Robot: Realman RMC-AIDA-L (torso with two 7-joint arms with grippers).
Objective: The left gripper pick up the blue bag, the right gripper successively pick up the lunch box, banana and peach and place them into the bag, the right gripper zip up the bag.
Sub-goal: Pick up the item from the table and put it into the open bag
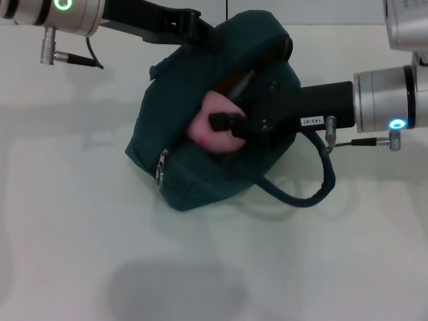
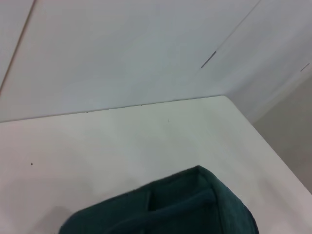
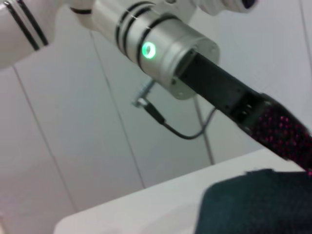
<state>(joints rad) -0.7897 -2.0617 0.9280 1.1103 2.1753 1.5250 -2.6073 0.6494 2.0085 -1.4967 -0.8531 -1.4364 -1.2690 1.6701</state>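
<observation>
The blue bag [image 1: 180, 154] lies tilted in the middle of the white table, its opening facing up. My left gripper [image 1: 198, 30] grips the bag's far edge. My right gripper [image 1: 224, 127] reaches in from the right and is shut on the pale-pink peach [image 1: 207, 130], which sits in the bag's opening. A brownish-yellow streak [image 1: 239, 83] shows inside the bag behind the peach; I cannot tell what it is. The lunch box is hidden. The bag's top also shows in the left wrist view [image 2: 185, 204] and the right wrist view [image 3: 253, 204], where the left arm [image 3: 165, 48] comes down to it.
One bag handle [image 1: 301, 195] loops out onto the table under my right arm. The zipper's silver ring pull [image 1: 160, 175] hangs at the bag's near left corner. White table [image 1: 214, 267] lies in front; the table's far edge and a wall [image 2: 146, 48] stand behind.
</observation>
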